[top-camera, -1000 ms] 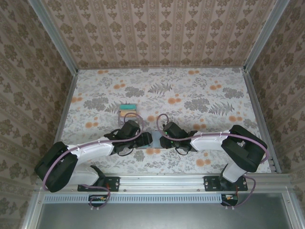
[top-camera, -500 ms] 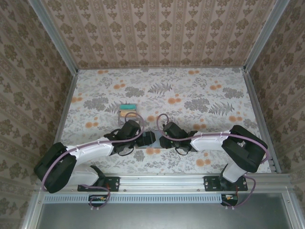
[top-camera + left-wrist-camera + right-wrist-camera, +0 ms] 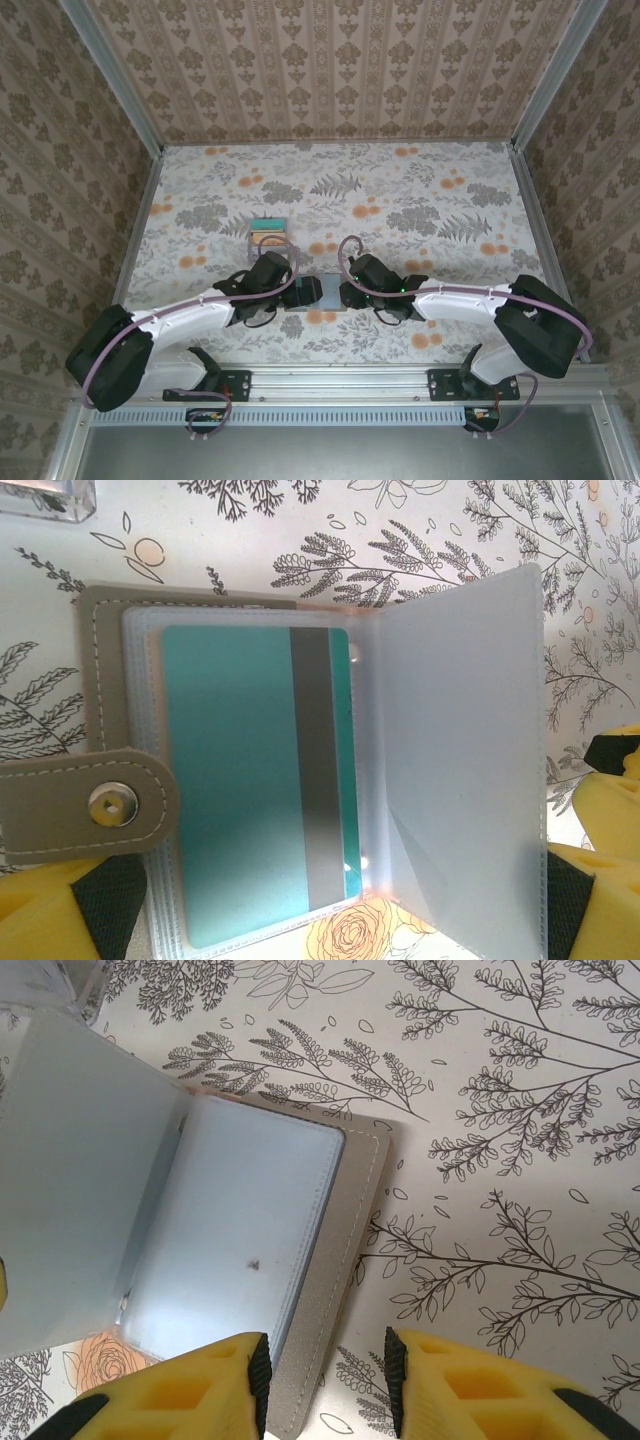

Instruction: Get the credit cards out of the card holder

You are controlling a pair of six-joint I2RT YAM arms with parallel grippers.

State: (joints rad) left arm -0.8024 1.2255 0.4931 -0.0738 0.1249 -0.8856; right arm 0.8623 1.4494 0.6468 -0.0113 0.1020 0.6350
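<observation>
As the card holder lies unfolded, teal card inside, the left gripper stands open around it. The right gripper is open too.

Bright, even light from above; glare whitens the card holder's clear sleeves; the close yellow fingers blur.

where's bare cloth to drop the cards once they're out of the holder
Widest: the far table between the card stack and the back wall, and the right side beyond the right arm. Crowded: near middle, where left tool and right tool flank the card holder.
</observation>
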